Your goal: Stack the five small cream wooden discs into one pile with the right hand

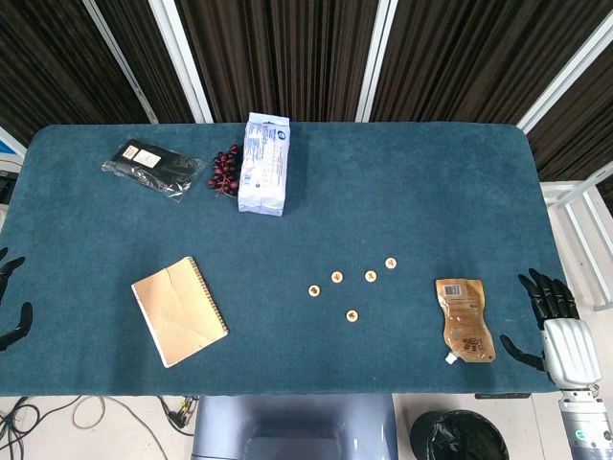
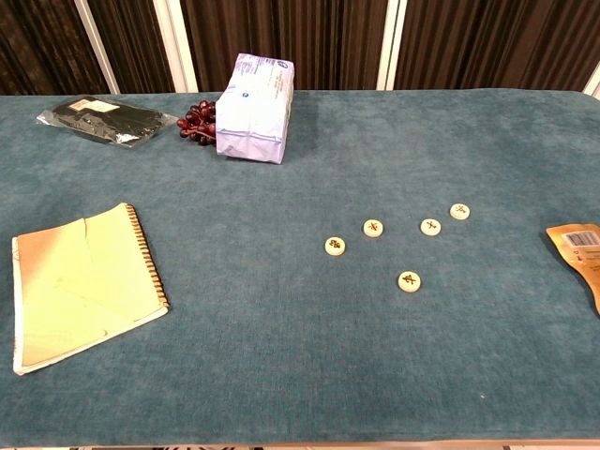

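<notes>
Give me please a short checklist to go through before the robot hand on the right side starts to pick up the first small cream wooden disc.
1. All five small cream wooden discs visible and lying flat, apart: ok.
2. None stacked yet, so pile must start from zero: ok.
3. Right robot hand holds nothing, fingers apart, at table's right edge: ok.
4. Path from the right robot hand to the discs: not ok, the brown foil pouch lies between.
5. Left robot hand out of the work area at the left edge: ok.
6. Tan spiral notebook away from the discs: ok.
</notes>
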### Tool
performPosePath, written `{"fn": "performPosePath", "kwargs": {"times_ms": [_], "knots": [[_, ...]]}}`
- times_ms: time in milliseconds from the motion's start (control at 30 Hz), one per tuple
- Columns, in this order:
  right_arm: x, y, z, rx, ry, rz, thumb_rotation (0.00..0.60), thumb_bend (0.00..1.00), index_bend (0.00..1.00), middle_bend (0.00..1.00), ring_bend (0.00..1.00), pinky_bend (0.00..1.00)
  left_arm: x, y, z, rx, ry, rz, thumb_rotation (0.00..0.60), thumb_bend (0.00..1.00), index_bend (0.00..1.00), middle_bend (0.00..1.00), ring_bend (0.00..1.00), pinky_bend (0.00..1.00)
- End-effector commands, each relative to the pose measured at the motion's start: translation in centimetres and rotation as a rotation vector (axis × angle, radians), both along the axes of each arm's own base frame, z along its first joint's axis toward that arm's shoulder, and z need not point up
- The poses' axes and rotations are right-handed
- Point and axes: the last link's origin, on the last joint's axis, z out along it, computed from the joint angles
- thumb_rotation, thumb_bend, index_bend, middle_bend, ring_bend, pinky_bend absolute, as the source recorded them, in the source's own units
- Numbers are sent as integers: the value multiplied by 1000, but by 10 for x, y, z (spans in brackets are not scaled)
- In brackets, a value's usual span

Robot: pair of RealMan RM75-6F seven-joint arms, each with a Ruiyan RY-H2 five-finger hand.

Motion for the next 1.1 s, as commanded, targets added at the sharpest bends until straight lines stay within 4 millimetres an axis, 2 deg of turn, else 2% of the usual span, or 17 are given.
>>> {"fn": "performPosePath", "kwargs": {"times_ms": [33, 533, 1100], "knots": [[-9, -4, 1, 10, -3, -31, 600, 301, 37, 0, 0, 0, 0, 0, 0, 2, 2, 2, 600, 486, 141, 0, 0, 0], [-2, -2, -5, 23, 11, -70, 600, 301, 39, 0, 0, 0, 2, 0, -1, 7, 3, -1, 600, 486, 133, 0, 0, 0], [0, -4, -8, 23, 11, -76, 600, 301, 108, 0, 0, 0, 3, 0, 0, 14, -10, 1, 600, 486, 133, 0, 0, 0]]}}
